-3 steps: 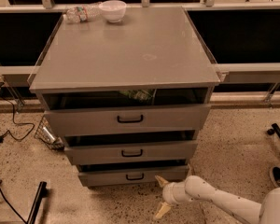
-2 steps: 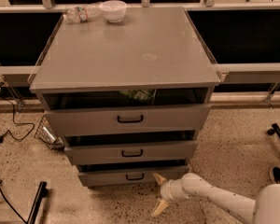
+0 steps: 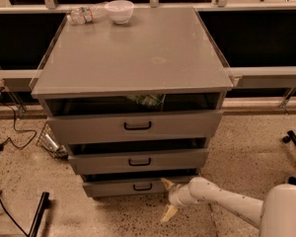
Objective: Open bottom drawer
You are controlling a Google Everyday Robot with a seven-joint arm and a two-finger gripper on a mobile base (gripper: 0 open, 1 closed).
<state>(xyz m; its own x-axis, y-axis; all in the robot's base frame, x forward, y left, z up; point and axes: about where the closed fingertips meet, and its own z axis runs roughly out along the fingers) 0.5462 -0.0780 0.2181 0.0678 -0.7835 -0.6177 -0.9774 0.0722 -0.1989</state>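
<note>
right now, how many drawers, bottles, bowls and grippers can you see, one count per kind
drawers: 3 (top drawer, middle drawer, bottom drawer)
bottle: 1, lying on the cabinet
bowl: 1, next to the bottle
gripper: 1, open, low by the bottom drawer's right end
total: 6

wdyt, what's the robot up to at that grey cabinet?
The robot's arm reaches in low from the right. Its hand hangs open just above the floor at the right end of the bottom drawer. The upper finger is close to that drawer front's right corner, but nothing is gripped and the small black handle is untouched. A white bowl and a plastic bottle sit at the back of the cabinet top.
</note>
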